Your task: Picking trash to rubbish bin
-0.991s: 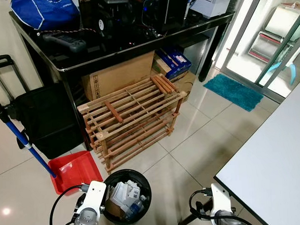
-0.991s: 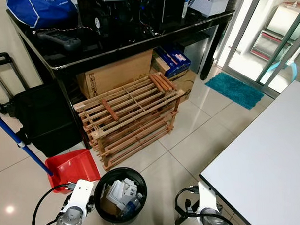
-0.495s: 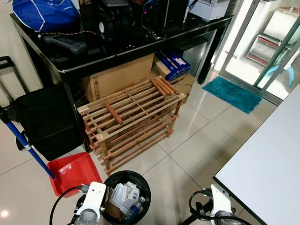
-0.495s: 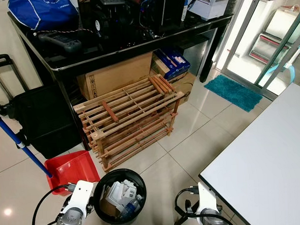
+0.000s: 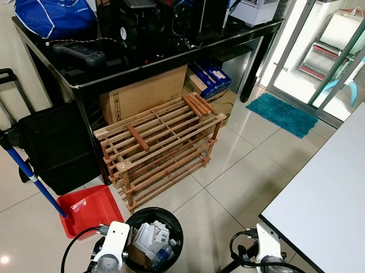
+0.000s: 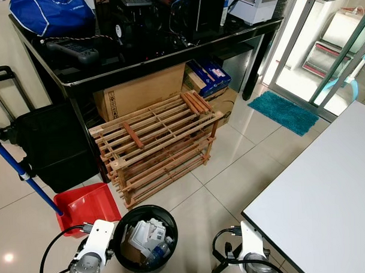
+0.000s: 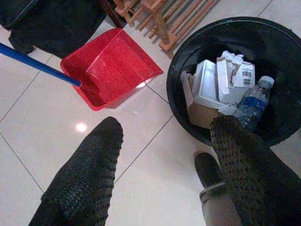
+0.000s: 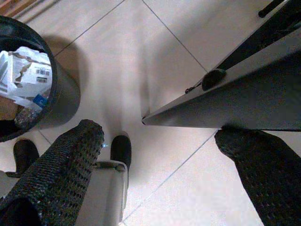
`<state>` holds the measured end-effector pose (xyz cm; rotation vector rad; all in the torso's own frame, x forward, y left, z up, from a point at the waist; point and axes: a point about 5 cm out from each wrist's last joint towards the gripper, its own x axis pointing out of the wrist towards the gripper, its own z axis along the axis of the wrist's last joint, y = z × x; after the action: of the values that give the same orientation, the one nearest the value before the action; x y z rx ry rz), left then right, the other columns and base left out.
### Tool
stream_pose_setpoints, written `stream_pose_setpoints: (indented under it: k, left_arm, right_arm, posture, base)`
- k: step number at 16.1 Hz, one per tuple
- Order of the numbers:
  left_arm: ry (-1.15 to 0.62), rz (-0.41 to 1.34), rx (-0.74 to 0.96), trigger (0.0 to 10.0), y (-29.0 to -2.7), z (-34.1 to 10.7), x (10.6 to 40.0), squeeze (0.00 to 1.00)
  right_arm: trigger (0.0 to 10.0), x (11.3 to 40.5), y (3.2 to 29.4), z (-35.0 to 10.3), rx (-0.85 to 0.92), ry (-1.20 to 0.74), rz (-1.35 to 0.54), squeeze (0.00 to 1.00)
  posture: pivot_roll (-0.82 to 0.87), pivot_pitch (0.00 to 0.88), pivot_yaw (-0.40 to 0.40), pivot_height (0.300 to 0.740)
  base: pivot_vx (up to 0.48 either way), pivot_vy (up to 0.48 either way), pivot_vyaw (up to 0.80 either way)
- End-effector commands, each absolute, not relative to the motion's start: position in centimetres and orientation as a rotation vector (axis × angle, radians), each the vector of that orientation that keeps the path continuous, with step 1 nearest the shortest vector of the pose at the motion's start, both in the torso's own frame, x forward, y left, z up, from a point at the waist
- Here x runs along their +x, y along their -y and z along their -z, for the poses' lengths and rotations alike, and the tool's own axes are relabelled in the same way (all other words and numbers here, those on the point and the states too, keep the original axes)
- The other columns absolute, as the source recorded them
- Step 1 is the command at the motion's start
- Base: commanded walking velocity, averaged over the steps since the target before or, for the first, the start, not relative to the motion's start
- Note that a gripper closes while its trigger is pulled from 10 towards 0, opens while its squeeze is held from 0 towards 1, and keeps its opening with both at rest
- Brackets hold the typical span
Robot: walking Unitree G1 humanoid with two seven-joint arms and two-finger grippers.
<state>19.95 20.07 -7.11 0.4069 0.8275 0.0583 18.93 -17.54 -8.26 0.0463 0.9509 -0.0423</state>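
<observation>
Left eye view: one black bin (image 5: 154,239) w/ trash, right of one red dustpan (image 5: 89,208) and in front of wooden rack (image 5: 160,144). Left gripper (image 7: 164,160) beside bin, right gripper (image 8: 164,155) by table edge (image 8: 225,106); both wide open, empty.

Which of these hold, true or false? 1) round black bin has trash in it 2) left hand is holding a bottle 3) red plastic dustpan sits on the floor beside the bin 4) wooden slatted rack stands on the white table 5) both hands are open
1) True: the round black bin holds paper and a plastic bottle.
2) False: the left hand is open and holds nothing.
3) True: the red plastic dustpan lies on the tiles beside the bin.
4) False: the wooden slatted rack stands on the floor by the black desk.
5) True: the right hand is open too.
</observation>
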Motion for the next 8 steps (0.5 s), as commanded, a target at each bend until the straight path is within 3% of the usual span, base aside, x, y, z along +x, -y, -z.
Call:
stream_pose_setpoints:
  k: [1, 8]
  left_arm:
    - [-0.832, -0.055, 0.403, 10.0, -19.70, 7.28, 19.74, 0.00]
    - [-0.834, -0.069, 0.392, 10.0, -19.64, 7.32, 19.66, 0.00]
  right_arm:
    - [10.0, 19.63, 17.90, 7.80, 0.044, -0.907, 0.052, 0.00]
    - [10.0, 19.64, 17.83, 7.81, 0.054, -0.908, 0.051, 0.00]
  posture:
    - [-0.05, 0.005, -0.113, 0.740]
    - [-0.05, 0.029, -0.119, 0.740]
  base:
    - [-0.270, 0.000, 0.00]
    - [-0.295, 0.000, 0.00]
